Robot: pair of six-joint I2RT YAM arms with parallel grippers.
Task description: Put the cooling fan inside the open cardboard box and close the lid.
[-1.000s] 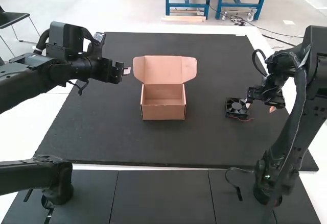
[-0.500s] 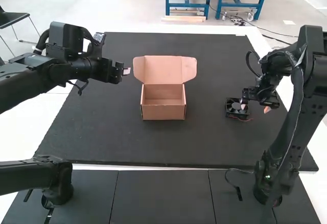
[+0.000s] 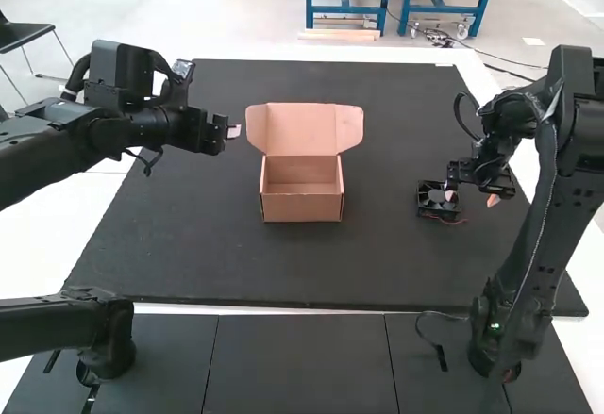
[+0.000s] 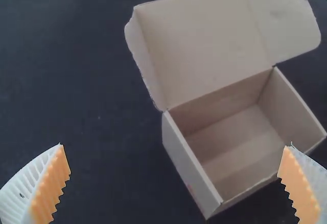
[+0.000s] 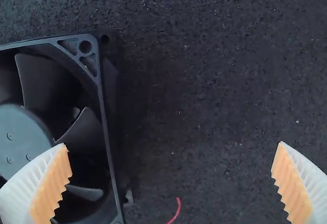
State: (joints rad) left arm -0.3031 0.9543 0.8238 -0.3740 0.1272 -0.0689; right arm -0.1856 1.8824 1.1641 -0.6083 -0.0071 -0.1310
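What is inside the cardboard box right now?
Nothing visible: the left wrist view shows the cardboard box with a bare floor and inner walls. A strip of floor behind its nearest wall is hidden. The cooling fan lies outside on the mat, by the open right gripper.

From above and behind, the high view looks forward and down over the whole mat [image 3: 189,235]. The left wrist view faces the box [image 4: 240,142] from near, the right looks close down on the fan [image 5: 51,91]; the high view shares both.
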